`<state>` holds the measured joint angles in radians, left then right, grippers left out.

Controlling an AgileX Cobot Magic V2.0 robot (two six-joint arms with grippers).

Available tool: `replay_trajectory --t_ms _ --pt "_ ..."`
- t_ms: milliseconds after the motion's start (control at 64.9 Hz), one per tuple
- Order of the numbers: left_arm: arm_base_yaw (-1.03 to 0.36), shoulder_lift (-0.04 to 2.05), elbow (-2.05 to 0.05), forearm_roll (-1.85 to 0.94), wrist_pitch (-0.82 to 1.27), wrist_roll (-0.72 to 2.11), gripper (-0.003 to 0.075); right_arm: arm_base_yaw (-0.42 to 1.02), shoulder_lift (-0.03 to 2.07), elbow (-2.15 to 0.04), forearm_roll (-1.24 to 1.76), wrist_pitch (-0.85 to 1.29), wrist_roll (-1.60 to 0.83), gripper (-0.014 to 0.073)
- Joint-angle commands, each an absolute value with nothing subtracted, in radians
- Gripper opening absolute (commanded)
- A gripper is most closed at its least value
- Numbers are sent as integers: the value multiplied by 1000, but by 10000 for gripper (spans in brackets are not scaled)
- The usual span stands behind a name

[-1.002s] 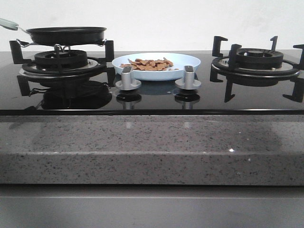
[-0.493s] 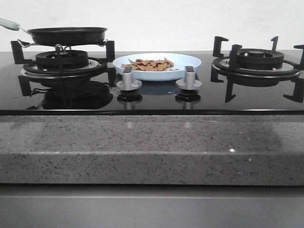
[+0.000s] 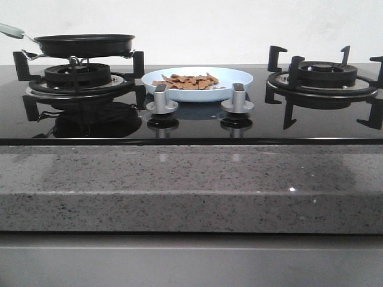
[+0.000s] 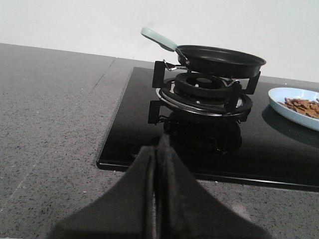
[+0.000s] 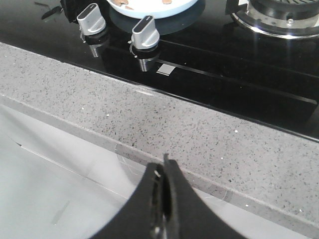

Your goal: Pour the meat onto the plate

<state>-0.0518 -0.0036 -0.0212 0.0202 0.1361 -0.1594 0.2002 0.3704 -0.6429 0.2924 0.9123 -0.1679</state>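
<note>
The pale-blue plate [image 3: 197, 83] sits on the black hob between the two burners, and the meat [image 3: 187, 81], thin orange-brown pieces, lies heaped on it. In the left wrist view the plate [image 4: 294, 106] with meat [image 4: 302, 105] shows beside the black frying pan [image 4: 219, 59]. My left gripper [image 4: 158, 145] is shut and empty, low over the counter in front of the left burner. My right gripper [image 5: 165, 167] is shut and empty, off the counter's front edge; only the plate's near rim [image 5: 149, 7] shows there. Neither gripper appears in the front view.
The frying pan [image 3: 84, 43] with a pale handle [image 3: 11, 29] rests on the left burner grate [image 3: 78, 75]. Two silver knobs [image 3: 161, 98] [image 3: 237, 98] stand in front of the plate. An empty burner [image 3: 323, 78] is at the right. A speckled stone counter [image 3: 191, 185] fronts the hob.
</note>
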Motion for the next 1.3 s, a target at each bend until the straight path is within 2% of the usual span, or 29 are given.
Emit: replay_trajectory --t_ms 0,416,1280 --pt "-50 -21 8 24 -61 -179 -20 201 375 -667 306 854 -171 -115" --pt "-49 -21 10 -51 -82 -31 -20 201 375 -667 306 854 -171 -115" --pt "-15 -19 10 -51 -79 -29 -20 201 375 -667 306 854 -171 -115"
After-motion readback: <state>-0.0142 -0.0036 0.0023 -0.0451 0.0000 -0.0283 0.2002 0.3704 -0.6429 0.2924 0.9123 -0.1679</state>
